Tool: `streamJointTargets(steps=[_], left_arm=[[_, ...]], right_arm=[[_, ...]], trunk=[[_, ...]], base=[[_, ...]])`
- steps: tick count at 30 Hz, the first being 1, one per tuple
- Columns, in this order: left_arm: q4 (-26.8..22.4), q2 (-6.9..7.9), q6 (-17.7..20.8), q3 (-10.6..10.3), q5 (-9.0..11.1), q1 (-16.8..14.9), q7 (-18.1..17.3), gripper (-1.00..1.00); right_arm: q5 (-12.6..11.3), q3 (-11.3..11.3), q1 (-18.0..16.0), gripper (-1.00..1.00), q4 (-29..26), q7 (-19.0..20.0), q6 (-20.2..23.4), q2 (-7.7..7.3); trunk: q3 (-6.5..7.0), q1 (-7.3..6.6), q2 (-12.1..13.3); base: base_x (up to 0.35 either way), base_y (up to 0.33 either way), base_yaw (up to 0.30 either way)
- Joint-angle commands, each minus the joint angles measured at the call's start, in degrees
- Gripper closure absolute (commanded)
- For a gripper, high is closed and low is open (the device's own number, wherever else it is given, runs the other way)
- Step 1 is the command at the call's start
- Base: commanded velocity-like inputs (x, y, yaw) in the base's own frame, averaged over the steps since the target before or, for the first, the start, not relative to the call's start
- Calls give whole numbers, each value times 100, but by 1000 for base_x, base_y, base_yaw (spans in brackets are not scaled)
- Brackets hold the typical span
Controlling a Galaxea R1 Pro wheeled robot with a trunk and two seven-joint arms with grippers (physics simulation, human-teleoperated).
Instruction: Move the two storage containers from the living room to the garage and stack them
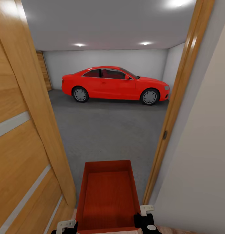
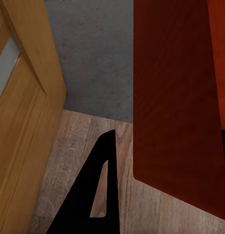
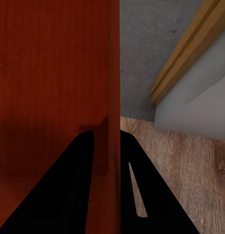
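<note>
One red-orange storage container (image 1: 107, 191) hangs low in front of me in the doorway to the garage, open side up and empty. My right gripper (image 1: 143, 221) is shut on its near right wall; in the right wrist view the two black fingers (image 3: 83, 161) pinch that thin wall (image 3: 53, 73). My left gripper (image 1: 67, 227) sits at the container's near left corner. In the left wrist view its fingers stand wide apart, and one finger (image 2: 92, 185) is clear of the container's wall (image 2: 175, 97). Ahead lies the garage's grey concrete floor (image 1: 109, 130).
An open wooden door (image 1: 24, 146) stands close on my left. The wooden door frame (image 1: 171, 123) and a pale wall (image 1: 203, 162) hem in the right. A red car (image 1: 115, 83) is parked across the far end of the garage. Light wood planks (image 2: 83, 146) lie under the grippers.
</note>
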Motion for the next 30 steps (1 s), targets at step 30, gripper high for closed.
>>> streamJointTargets(steps=[30], left_arm=[[9, 66, -2, 105, 3, 1, 4, 100]], right_arm=[[40, -264, -11, 100, -51, -50, -16, -4]], trunk=[[-1, 1, -4]], base=[[44, 26, -35]])
